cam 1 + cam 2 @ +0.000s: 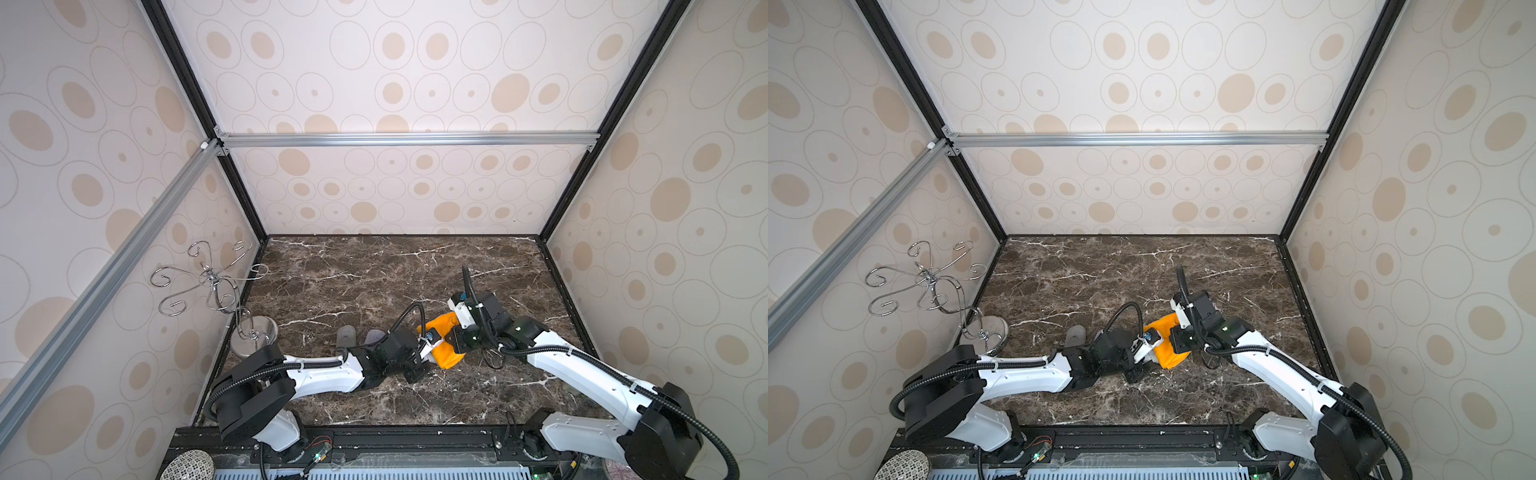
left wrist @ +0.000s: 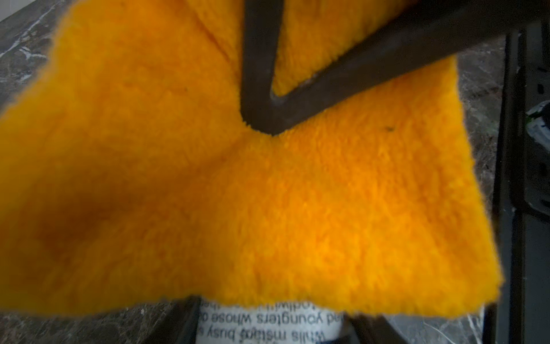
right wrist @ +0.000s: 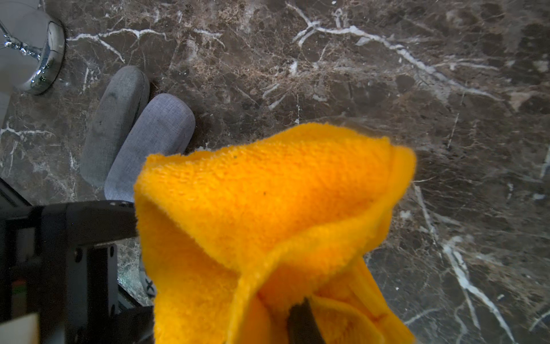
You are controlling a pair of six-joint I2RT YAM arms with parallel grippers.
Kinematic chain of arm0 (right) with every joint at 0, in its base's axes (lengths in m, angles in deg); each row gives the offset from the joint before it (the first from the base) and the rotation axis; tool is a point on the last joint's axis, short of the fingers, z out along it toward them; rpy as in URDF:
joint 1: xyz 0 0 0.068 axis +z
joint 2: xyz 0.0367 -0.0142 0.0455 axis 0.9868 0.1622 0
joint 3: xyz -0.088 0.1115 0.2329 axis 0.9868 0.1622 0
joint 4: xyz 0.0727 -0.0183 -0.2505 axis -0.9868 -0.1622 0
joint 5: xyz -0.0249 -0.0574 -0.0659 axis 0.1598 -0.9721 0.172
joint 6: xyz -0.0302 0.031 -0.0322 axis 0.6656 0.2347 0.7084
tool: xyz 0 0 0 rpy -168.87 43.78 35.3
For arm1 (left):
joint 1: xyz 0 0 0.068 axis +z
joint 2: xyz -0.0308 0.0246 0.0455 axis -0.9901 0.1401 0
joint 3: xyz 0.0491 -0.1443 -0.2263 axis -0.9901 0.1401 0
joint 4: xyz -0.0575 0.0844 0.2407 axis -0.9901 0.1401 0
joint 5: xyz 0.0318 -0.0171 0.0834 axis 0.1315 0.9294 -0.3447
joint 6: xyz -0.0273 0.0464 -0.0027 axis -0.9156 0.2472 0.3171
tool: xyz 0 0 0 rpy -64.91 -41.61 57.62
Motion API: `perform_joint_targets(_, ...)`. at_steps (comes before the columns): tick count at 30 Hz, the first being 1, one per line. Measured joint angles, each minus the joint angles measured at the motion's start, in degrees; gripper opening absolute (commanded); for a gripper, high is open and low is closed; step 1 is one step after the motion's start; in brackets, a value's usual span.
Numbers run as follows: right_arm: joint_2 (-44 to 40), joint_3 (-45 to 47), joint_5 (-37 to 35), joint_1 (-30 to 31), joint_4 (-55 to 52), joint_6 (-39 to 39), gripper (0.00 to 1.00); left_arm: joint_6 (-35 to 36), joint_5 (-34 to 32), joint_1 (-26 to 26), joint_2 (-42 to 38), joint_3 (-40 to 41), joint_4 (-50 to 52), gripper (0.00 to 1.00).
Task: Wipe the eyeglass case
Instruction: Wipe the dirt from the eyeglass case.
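Found right gripper (image 3: pixel 299 315) clamped tight on a bunched fold of orange cloth (image 3: pixel 268 208). Noted left gripper (image 2: pixel 276 327) closed across what is judged the eyeglass case (image 2: pixel 285 320): a white shell with printed text, mostly hidden beneath the cloth at mid-table. Unable to confirm contact with marble table (image 3: pixel 387 89).

Rated case as light, rigid-shelled, probably smooth and apt to slip or twist under rubbing; cloth as soft, plush, compliant. Advise a hold across the narrow width near one end, leaving the long face free.

Logged two grey fabric cases (image 3: pixel 134 134) side by side near left arm, with chrome stand (image 1: pixel 216 286) beyond.
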Motion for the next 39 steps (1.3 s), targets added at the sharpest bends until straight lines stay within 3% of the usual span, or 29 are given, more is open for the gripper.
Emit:
perform_joint_targets(7,-0.09,-0.76,-12.48,-0.07,-3.78,-2.97,0.00,-0.81,0.07,0.00,0.00,0.31,-1.05,0.51)
perform_joint_targets(17,3.43,-2.82,-2.95,0.98,-0.81,-0.92,0.00,-2.38,-0.63,0.00,-0.07,0.31,-0.68,0.50)
perform_joint_targets(32,1.03,-4.09,-11.76,1.38,-2.73,-3.19,0.00,-3.72,-2.78,0.00,-6.08,1.60,0.70,0.51)
perform_joint_targets(39,-0.98,-3.65,-5.05,1.36,-2.60,-1.33,0.00,-3.74,-2.32,-0.02,-6.73,2.25,0.57,0.51)
